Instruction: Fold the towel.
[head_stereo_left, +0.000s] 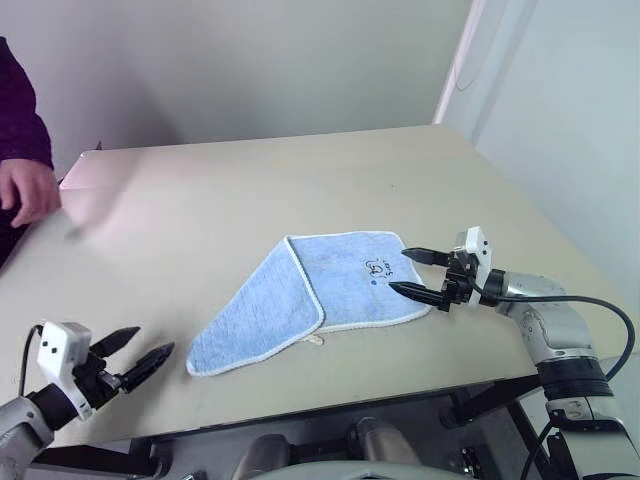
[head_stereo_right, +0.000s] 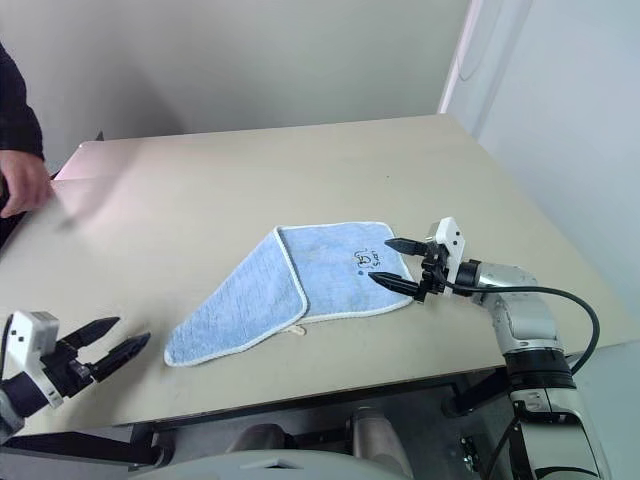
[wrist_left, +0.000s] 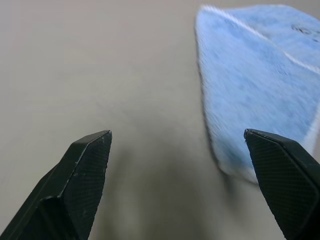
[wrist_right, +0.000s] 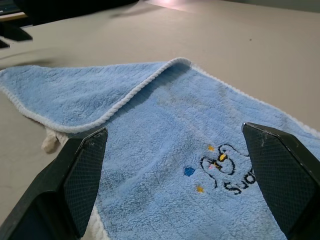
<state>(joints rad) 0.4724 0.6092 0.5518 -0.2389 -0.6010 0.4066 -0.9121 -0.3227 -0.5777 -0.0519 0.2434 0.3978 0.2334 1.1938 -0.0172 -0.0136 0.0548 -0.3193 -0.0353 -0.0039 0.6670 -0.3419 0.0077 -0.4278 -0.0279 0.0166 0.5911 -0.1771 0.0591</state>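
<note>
The light blue towel (head_stereo_left: 310, 298) lay half folded on the table (head_stereo_left: 250, 190), its long axis running diagonally toward my left. My right gripper (head_stereo_left: 420, 274), jaws spread, was at its logo corner; my left gripper (head_stereo_left: 135, 358), also spread, sat close to its left tip. I could see part of the underlayer.

Bare table (head_stereo_left: 250, 190) all around the towel (head_stereo_left: 310, 295), so plenty of passing room; the one obstacle is a person's hand (head_stereo_left: 28, 190) at the frame's left edge (well apart from the towel).
</note>
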